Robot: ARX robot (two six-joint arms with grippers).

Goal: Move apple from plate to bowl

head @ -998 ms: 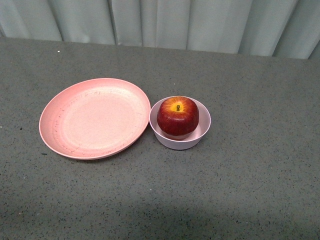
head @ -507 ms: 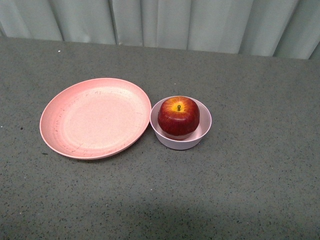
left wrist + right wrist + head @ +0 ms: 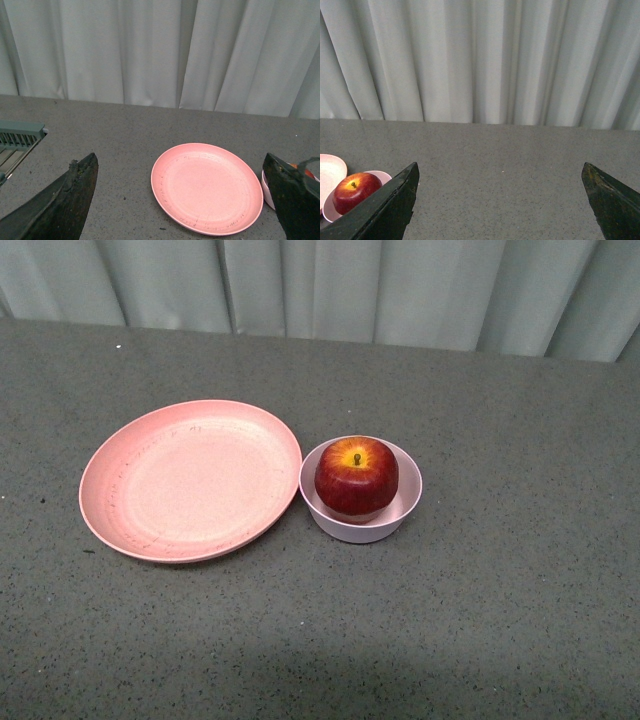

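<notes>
Grey speckled tabletop (image 3: 500,620) with pale curtains (image 3: 400,290) behind; I see neither arm in the front view. I find the apple (image 3: 356,476) seated in the bowl (image 3: 408,502), stem up, with no long axis to speak of. The plate (image 3: 190,480) lies bare with its rim just beside the bowl, touching or nearly so.

From the right gripper (image 3: 500,200) the apple (image 3: 355,192) lies ahead and off towards the other arm's side, well apart from the fingers. From the left gripper (image 3: 182,205) the plate (image 3: 207,187) lies directly ahead between the fingers, with the bowl (image 3: 266,186) only just showing behind the finger on the right arm's side. I cannot tell which arm is nearer.

Both grippers have their jaws spread wide, holding and touching nothing.

I judge the transfer complete; no further grasp appears called for.
</notes>
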